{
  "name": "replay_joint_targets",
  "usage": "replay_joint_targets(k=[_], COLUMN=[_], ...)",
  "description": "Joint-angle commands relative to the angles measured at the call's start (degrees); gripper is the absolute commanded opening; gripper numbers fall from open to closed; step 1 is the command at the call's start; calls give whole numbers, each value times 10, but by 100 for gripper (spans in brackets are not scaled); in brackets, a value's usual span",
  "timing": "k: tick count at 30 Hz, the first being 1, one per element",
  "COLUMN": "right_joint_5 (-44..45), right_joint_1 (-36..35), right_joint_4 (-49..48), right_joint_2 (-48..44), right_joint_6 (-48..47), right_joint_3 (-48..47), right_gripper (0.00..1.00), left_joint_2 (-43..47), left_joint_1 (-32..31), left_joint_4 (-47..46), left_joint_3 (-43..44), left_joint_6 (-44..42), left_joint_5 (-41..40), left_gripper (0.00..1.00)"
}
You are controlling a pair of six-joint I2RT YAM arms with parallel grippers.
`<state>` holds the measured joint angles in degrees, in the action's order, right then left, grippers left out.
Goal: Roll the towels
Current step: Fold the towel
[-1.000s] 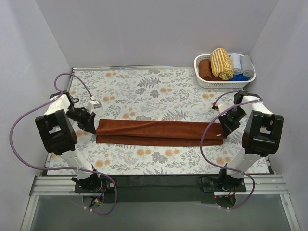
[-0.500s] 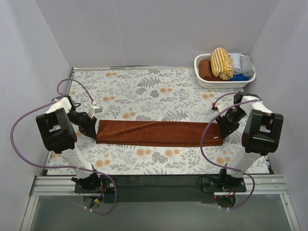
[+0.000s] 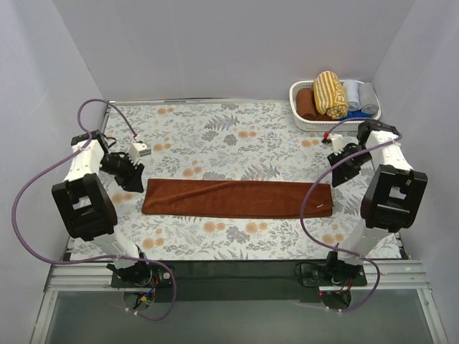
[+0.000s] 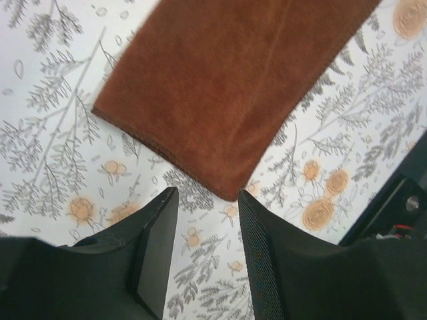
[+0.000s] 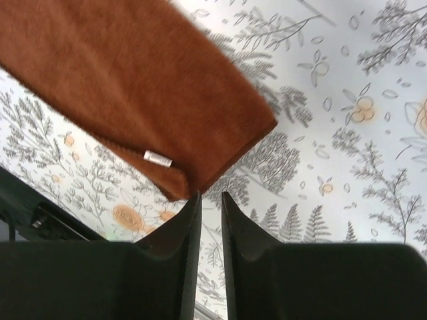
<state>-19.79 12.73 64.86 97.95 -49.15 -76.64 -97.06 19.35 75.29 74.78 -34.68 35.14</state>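
Note:
The long rust-brown towel [image 3: 237,198] lies flat in a strip across the middle of the floral table. My left gripper [image 3: 131,179] is open and empty, just off the towel's left end; in the left wrist view the towel's end [image 4: 233,87] lies just beyond the gripper [image 4: 205,213]. My right gripper [image 3: 337,170] is off the towel's right end and holds nothing, its jaws only a narrow gap apart. In the right wrist view the towel's corner [image 5: 127,87], with a white tag [image 5: 158,158], lies just ahead of the gripper [image 5: 210,200]. The mustard-yellow striped towel [image 3: 330,93] sits rolled in the basket.
A white basket [image 3: 337,126] stands at the back right corner and holds the yellow roll, a brown roll [image 3: 308,104], and small grey [image 3: 358,94] and blue rolls. Grey walls close in the table on three sides. Purple cables loop beside both arms.
Both grippers have let go of the towel's ends and drawn back from them, away from the near edge. The towel now lies flat and straight.

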Motion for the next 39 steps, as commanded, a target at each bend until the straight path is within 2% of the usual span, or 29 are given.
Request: replay_joint_targets(k=[1,6,13,17,21,30,32,33,39], right_joint_5=[-30,3,48,98,91,115,131,134,60], right_joint_1=[-9,-32,-46,-46,-50,-117,-117,-118,-101], right_joint_4=[-2,-62,-134,-182,-192,-209,-207,-205,-164], right_joint_2=[46,87,133,149,169,240,247,245,149], right_joint_6=[46,93,137,157,174,233,238,238,236], right_joint_3=[-49,-25,0,-5,-45,-153,-173,-175,-159], right_gripper=[20,19,17,17,17,17,22,27,35], left_joint_2=[-5,-39,-110,-125,-131,-173,-173,-171,-134], left_joint_1=[-29,-67,-75,-73,-65,-63,-63,-63,-66], left_joint_4=[-85,-159,-233,-280,-309,-314,-313,-308,-263], left_joint_3=[14,-4,-20,-27,-21,49,61,64,79], left_joint_6=[70,160,232,275,304,359,359,356,327], left_joint_5=[4,-10,-16,-73,-119,-154,-159,-154,-55], left_gripper=[38,33,24,14,10,10,11,11,25])
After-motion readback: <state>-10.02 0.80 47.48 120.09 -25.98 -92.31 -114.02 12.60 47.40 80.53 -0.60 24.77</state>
